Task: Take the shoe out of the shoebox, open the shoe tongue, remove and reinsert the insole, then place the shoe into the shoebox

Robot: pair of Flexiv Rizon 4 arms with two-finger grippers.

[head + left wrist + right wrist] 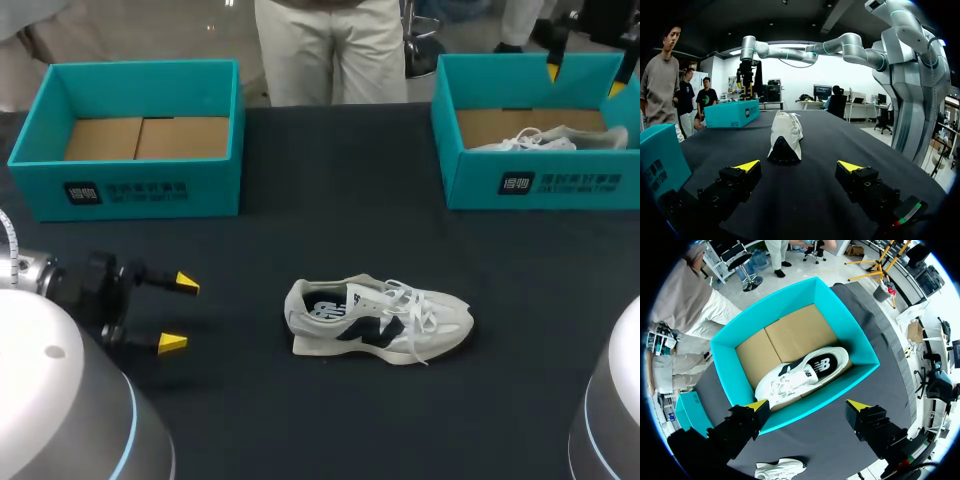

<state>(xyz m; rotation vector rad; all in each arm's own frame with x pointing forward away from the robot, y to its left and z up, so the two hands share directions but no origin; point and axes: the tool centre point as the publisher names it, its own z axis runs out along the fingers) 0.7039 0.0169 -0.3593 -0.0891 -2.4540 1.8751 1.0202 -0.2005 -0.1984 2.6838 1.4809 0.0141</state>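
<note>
A white sneaker (378,320) stands on its sole near the middle of the black table (300,430), just below the frame's center in the head view. Its heel points to the left of the frame and its toe to the right, with the laces lying loose across the top. The left arm (60,400) comes in at the lower left and lies low along the cloth. The left gripper (175,313) is level and aimed at the shoe's heel, well apart from it, its jaws spread wide with nothing between them. From that wrist the sneaker (785,134) sits straight ahead of the fingers, heel on. At the upper left of the head view is a teal shoebox (130,205), showing only its brown cardboard floor. A second teal shoebox (540,185) at the upper right holds another white sneaker (540,140), lying along the box floor. The right arm (850,47) stretches out high over the table, and the right gripper (585,80) hangs above that box with its fingers pointing down. Its jaws are apart too and grip nothing. In its wrist view the boxed sneaker (800,375) lies ahead of the yellow tips, slantwise across the box.
</note>
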